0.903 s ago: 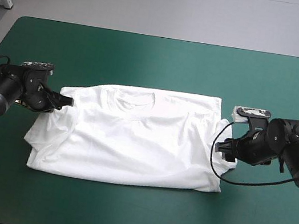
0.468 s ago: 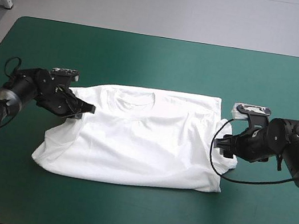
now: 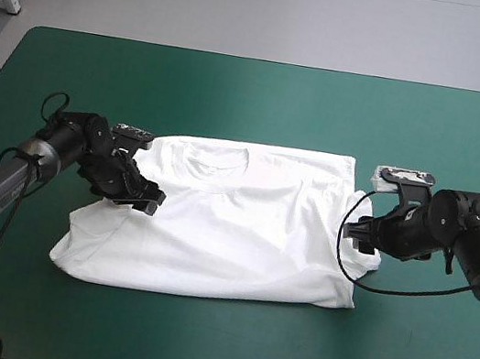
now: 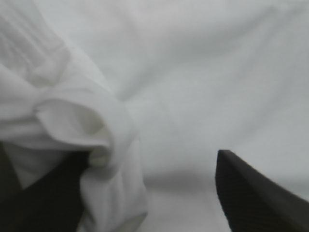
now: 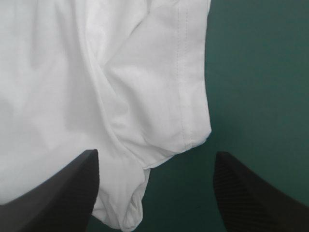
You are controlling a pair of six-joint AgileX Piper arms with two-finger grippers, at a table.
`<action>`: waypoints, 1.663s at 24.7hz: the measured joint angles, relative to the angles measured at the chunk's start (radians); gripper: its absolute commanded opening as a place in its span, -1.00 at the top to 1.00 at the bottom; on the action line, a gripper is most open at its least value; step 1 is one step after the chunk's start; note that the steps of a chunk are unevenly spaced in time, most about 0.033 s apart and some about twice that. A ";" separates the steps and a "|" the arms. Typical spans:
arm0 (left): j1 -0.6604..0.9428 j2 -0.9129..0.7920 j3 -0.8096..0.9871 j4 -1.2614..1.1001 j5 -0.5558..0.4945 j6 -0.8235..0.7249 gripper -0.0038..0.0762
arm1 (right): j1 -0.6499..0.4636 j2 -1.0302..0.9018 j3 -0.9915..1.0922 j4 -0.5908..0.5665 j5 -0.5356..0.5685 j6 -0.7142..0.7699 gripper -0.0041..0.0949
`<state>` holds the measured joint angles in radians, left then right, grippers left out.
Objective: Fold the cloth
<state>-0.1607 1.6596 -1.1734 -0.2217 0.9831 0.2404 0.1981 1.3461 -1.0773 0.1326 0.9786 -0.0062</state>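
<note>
the t-shirt point(image 3: 232, 225) lies spread mid-table on the teal-green cover point(image 3: 263, 100), its 9 o'clock sleeve now pulled inward. the left gripper point(image 3: 149, 200) has moved in with it, fingers apart, cloth draped over one. the right gripper point(image 3: 355, 234) waits open at 3 o'clock. that sleeve fold looks nearly laid.

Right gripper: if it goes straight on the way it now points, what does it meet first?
The T-shirt: its sleeve hem lies just ahead of the right gripper, between its open fingers, though the depth is unclear.
</note>
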 measured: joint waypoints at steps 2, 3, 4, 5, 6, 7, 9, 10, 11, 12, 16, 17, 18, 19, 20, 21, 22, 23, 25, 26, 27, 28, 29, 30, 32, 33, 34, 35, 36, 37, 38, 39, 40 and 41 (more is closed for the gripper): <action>0.000 -0.002 -0.041 0.050 0.058 -0.033 -0.53 | 0.000 0.000 0.000 0.000 -0.005 0.000 -0.33; 0.000 -0.009 -0.062 0.076 0.080 -0.051 -0.53 | 0.000 0.000 0.000 0.000 -0.010 0.000 -0.33; 0.000 -0.020 -0.077 0.093 0.095 -0.064 -0.53 | 0.000 0.000 0.000 0.000 -0.016 0.000 -0.33; 0.000 -0.034 -0.095 0.109 0.110 -0.077 -0.53 | 0.000 0.000 0.000 0.000 -0.024 0.000 -0.33; 0.000 -0.054 -0.111 0.118 0.119 -0.086 -0.53 | 0.000 0.000 0.000 0.000 -0.029 0.000 -0.33; 0.000 -0.071 -0.121 0.124 0.125 -0.092 -0.53 | 0.000 0.000 0.000 0.000 -0.033 0.000 -0.33; 0.000 -0.121 -0.135 0.127 0.139 -0.098 -0.53 | 0.000 0.000 0.000 -0.001 -0.037 0.000 -0.33; 0.000 -0.141 -0.138 0.129 0.150 -0.098 -0.53 | 0.000 0.000 0.000 -0.002 -0.037 0.000 -0.33; 0.000 -0.165 -0.139 0.136 0.168 -0.101 -0.53 | 0.000 0.000 0.000 -0.004 -0.037 0.000 -0.33; 0.000 -0.188 -0.139 0.149 0.194 -0.104 -0.53 | 0.000 0.000 0.000 -0.004 -0.037 0.000 -0.33; 0.000 -0.275 -0.114 0.247 0.239 -0.148 -0.53 | 0.000 0.000 0.000 -0.008 -0.024 0.000 -0.33; 0.000 -0.302 -0.101 0.279 0.242 -0.165 -0.53 | 0.000 0.000 0.000 -0.008 -0.015 0.000 -0.33; 0.000 -0.331 -0.082 0.310 0.243 -0.185 -0.53 | 0.000 0.000 0.000 -0.008 -0.003 0.000 -0.33; 0.000 -0.360 -0.058 0.337 0.244 -0.203 -0.53 | 0.000 0.000 0.000 -0.008 0.009 0.000 -0.33; 0.000 -0.412 -0.002 0.364 0.247 -0.226 -0.53 | 0.000 0.000 0.000 -0.008 0.030 0.006 -0.33; 0.000 -0.439 0.032 0.371 0.249 -0.232 -0.52 | 0.000 0.000 0.000 -0.012 0.037 0.006 -0.33; 0.000 -0.481 0.099 0.377 0.250 -0.240 -0.51 | 0.000 0.000 0.000 -0.028 0.043 0.015 -0.33; 0.000 -0.501 0.138 0.380 0.252 -0.240 -0.51 | 0.000 0.000 0.000 -0.038 0.041 0.021 -0.32; 0.000 -0.545 0.237 0.379 0.253 -0.267 -0.51 | 0.000 0.001 0.000 -0.072 -0.014 0.029 -0.24; 0.000 -0.567 0.283 0.369 0.253 -0.276 -0.51 | -0.001 0.014 0.000 -0.087 -0.062 0.033 -0.19; 0.000 -0.587 0.312 0.359 0.253 -0.280 -0.51 | -0.005 0.037 0.000 -0.093 -0.100 0.041 -0.18; 0.000 -0.597 0.321 0.355 0.253 -0.280 -0.51 | -0.010 0.062 -0.001 -0.094 -0.124 0.042 -0.16; 0.000 -0.615 0.323 0.354 0.253 -0.280 -0.51 | -0.013 0.110 -0.002 -0.094 -0.156 0.047 -0.16; 0.000 -0.628 0.325 0.354 0.252 -0.280 -0.51 | -0.013 0.141 -0.002 -0.097 -0.171 0.049 -0.16; 0.000 -0.655 0.327 0.352 0.253 -0.281 -0.51 | -0.013 0.240 -0.002 -0.098 -0.211 0.050 -0.16; 0.000 -0.671 0.327 0.352 0.253 -0.284 -0.51 | -0.013 0.289 -0.002 -0.098 -0.227 0.050 -0.15; 0.000 -0.679 0.327 0.350 0.253 -0.285 -0.51 | -0.013 0.319 -0.006 -0.106 -0.232 0.050 -0.05; 0.000 -0.691 0.327 0.349 0.253 -0.292 -0.51 | -0.013 0.334 -0.019 -0.106 -0.242 0.051 0.05; 0.000 -0.697 0.327 0.349 0.253 -0.297 -0.51 | -0.013 0.339 -0.023 -0.109 -0.242 0.051 0.18; 0.000 -0.702 0.327 0.349 0.254 -0.302 -0.51 | -0.014 0.342 -0.024 -0.114 -0.242 0.051 0.29; 0.000 -0.704 0.327 0.350 0.255 -0.304 -0.51 | -0.015 0.343 -0.025 -0.117 -0.242 0.051 0.44; 0.000 -0.707 0.327 0.352 0.256 -0.308 -0.51 | -0.016 0.343 -0.025 -0.120 -0.245 0.049 0.59; 0.000 -0.707 0.327 0.355 0.256 -0.309 -0.51 | -0.017 0.343 -0.025 -0.119 -0.246 0.048 0.74; 0.000 -0.707 0.327 0.357 0.256 -0.310 -0.51 | -0.018 0.343 -0.025 -0.113 -0.246 0.046 0.88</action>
<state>-0.1607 0.9525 -0.8463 0.1358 1.2393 -0.0697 0.1798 1.6893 -1.1020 0.0196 0.7327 0.0395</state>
